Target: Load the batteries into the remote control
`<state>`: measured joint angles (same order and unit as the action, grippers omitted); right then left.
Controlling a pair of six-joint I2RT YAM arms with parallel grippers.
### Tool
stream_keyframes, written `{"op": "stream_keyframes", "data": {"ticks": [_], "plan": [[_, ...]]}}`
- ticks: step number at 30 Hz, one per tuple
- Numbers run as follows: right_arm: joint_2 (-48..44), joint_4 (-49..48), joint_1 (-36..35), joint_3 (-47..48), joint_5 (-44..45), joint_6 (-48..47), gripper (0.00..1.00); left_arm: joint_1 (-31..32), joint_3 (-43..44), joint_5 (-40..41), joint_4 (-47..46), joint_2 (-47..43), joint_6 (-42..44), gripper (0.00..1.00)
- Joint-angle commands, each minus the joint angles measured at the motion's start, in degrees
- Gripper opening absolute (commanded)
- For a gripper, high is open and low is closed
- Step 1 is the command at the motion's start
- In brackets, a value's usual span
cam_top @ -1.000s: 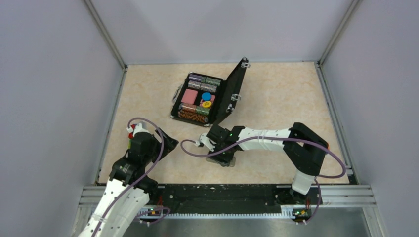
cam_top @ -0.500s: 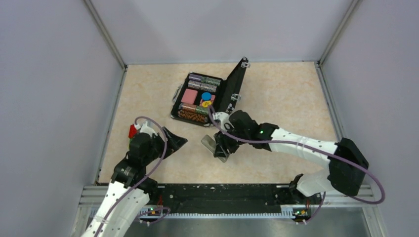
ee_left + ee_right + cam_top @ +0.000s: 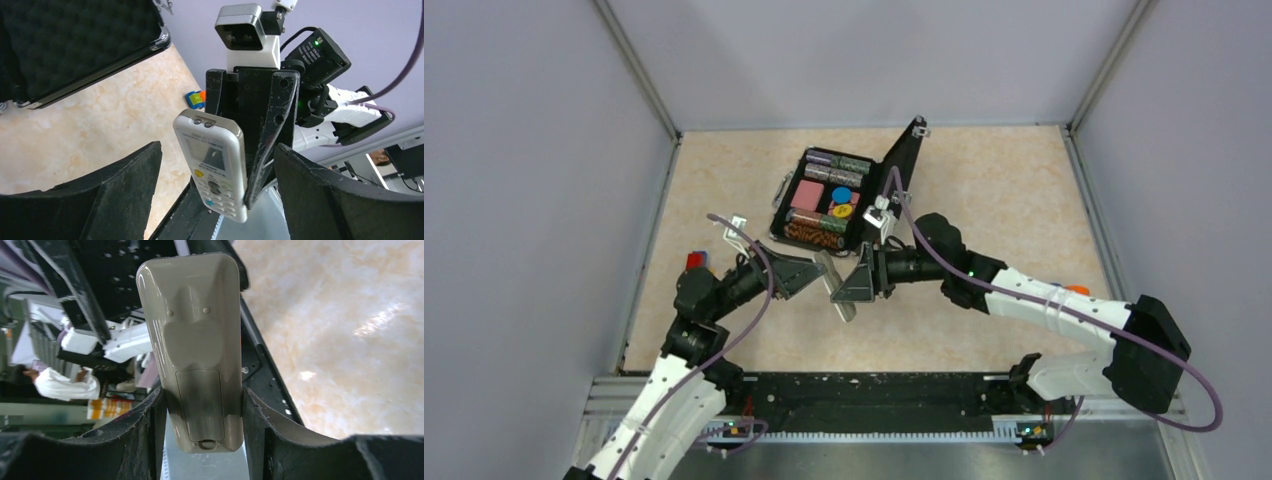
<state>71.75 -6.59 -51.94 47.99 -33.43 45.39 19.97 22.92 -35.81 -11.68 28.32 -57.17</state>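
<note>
Your right gripper (image 3: 861, 278) is clamped on the white remote control (image 3: 212, 165), holding it off the table at the centre of the top view, grey back toward its own camera. Your left gripper (image 3: 796, 272) faces the keypad, jaws wide apart, touching nothing.

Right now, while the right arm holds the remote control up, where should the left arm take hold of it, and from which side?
Probably the display end of the remote control, across its long edges, coming straight at its key face. The right gripper pinches the battery-cover end in its jaws, so the display end projects free, and the open left gripper faces it.
</note>
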Motion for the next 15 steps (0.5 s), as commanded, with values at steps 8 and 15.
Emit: {"op": "stream_keyframes", "data": {"ticks": [8, 15], "plan": [[0.06, -16.06, 0.33, -0.19, -6.20, 12.43, 0.32, 2.04, -0.12, -4.26, -17.94, 7.34, -5.90, 0.81], [1.55, -12.52, 0.29, 0.03, -4.72, 12.58, 0.32, 3.14, -0.03, -3.31, -18.06, 8.72, -6.85, 0.09]]}}
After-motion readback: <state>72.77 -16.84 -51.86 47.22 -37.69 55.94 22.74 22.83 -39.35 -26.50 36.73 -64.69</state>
